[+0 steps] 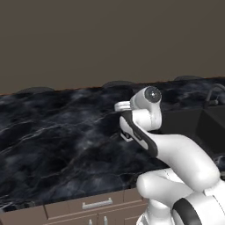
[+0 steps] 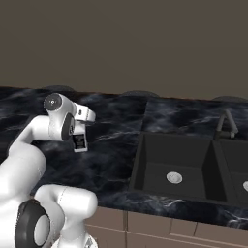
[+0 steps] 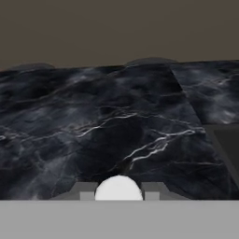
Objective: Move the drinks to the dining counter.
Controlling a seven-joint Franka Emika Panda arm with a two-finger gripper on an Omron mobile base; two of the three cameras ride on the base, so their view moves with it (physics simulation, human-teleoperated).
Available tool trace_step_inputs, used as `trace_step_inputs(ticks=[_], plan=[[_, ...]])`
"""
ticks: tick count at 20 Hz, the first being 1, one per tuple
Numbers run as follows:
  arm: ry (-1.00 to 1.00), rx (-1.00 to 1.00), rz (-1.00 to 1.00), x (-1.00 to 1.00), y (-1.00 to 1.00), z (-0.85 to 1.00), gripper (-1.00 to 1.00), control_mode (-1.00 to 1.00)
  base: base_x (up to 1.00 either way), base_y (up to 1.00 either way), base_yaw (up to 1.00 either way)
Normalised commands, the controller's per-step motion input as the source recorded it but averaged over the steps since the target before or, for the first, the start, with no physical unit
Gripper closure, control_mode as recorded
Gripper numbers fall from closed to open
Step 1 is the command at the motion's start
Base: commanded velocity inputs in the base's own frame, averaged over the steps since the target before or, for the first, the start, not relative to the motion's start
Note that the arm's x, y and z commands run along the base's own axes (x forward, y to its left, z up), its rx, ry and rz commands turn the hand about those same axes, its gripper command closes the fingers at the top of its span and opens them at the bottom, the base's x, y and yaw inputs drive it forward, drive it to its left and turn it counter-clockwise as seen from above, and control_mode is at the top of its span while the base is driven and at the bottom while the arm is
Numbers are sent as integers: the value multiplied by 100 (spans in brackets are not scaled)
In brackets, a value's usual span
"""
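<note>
Hand view: a smooth white rounded dome, the squat white bottle point(image 3: 118, 188), sits between the two grey fingertips of the gripper point(image 3: 119, 193). The pincer is clenched on it, with a tip against each side. No label or lettering on the bottle faces this camera.

Beyond it stretches the dining counter point(image 3: 107, 126), a glossy black marble slab run through with thin white and grey veins. A straight seam cuts across it toward the right.

In the right base view, a small white block with a dark panel point(image 2: 80, 141) hangs under the arm's wrist, above the marble. It is too small to read any writing on it, and I cannot tell for sure whether it is the bottle or part of the hand. It is over the bare stone to the left of the sink point(image 2: 174, 167).

The sink is a matte dark rectangular basin sunk into the top, with a round pale drain and a divider on its right. A curved dark faucet point(image 2: 226, 123) stands behind it.

The wall point(image 1: 110, 39) behind the counter is plain flat brown. Low dark rounded shapes point(image 2: 138, 93) show along the counter's far edge.

Below the near edge in the left base view are brown drawer fronts with a pale metal bar handle point(image 1: 97, 203).
</note>
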Motion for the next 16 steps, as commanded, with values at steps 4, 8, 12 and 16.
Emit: trace_step_inputs(ticks=[4,8,12,16], plan=[[0,0,0,17,0,-35,100,-100,0,0,0],[0,0,0,21,0,-37,100,-100,0,0,0],[0,0,0,15,0,-37,100,-100,0,0,0],[0,0,0,14,0,-34,100,-100,0,0,0]])
